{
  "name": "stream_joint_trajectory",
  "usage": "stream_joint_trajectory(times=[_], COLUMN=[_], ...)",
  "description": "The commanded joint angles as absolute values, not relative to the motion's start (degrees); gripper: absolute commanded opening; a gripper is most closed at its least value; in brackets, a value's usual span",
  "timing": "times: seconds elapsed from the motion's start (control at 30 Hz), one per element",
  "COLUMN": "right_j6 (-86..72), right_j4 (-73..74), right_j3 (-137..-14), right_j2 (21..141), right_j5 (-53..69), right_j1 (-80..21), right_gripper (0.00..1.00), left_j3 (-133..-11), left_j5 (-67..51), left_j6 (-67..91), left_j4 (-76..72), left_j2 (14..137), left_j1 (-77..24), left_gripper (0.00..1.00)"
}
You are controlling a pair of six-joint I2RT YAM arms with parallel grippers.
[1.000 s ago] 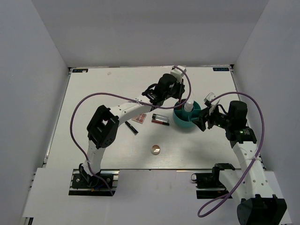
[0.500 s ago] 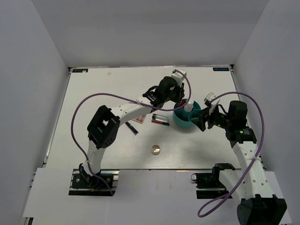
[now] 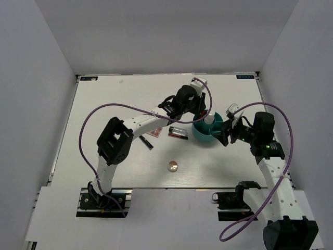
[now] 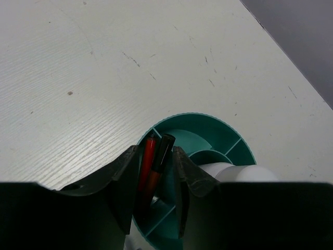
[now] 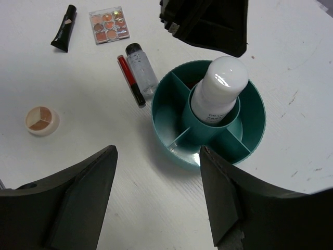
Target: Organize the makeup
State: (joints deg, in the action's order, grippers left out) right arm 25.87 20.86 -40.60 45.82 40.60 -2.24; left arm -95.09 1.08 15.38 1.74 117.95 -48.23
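Observation:
My left gripper [image 3: 199, 110] is over the far side of the teal divided container [image 3: 201, 137]. In the left wrist view its jaws [image 4: 155, 151] are partly open around a red pencil [image 4: 148, 157] and a black-capped red pencil [image 4: 163, 150] standing in one compartment. A white bottle [image 5: 223, 83] stands in the container's centre cup. My right gripper [image 5: 157, 149] is open and empty just near-right of the container [image 5: 260, 112]. On the table lie a red and black pencil [image 5: 131, 80], a small clear bottle [image 5: 141, 69], a pinkish palette [image 5: 108, 25], a black tube [image 5: 63, 28] and a round compact [image 5: 40, 120].
White walls enclose the table [image 3: 104, 104] on the left, back and right. The left arm [image 3: 140, 121] reaches across the middle of the table over the palette. Purple cables loop above both arms.
My left gripper has shifted slightly down and toward the container with the pencils between its jaws. The right arm has not moved.

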Motion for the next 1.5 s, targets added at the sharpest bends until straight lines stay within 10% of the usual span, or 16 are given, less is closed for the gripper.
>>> stream_joint_trajectory(times=[0.0, 0.43, 0.83, 1.1, 1.47], right_j6=[29.95, 59.94, 47.91, 38.42, 31.54], right_j4=[21.35, 39.81, 25.68, 22.07, 26.09], right_j3=[-42.10, -52.64, -54.58, -61.87, -77.06], right_j2=[45.79, 57.03, 69.25, 80.41, 95.17], right_j5=[45.24, 58.98, 32.46, 24.18, 17.83], right_j1=[-2.11, -8.68, -31.80, -38.49, -39.73], right_gripper=[0.70, 0.39, 0.58, 0.61, 0.28], left_j3=[-94.92, -67.79, -40.78, -41.40, -41.30], left_j5=[3.33, 11.60, 17.48, 20.83, 20.57], left_j6=[15.47, 30.37, 51.94, 57.38, 60.12], left_j4=[1.76, 19.15, 28.64, 37.69, 38.23], left_j2=[113.65, 82.82, 50.90, 49.83, 51.77], left_j1=[-47.73, -44.91, -44.91, -44.91, -44.91], left_gripper=[0.43, 0.00, 0.56, 0.58, 0.58])
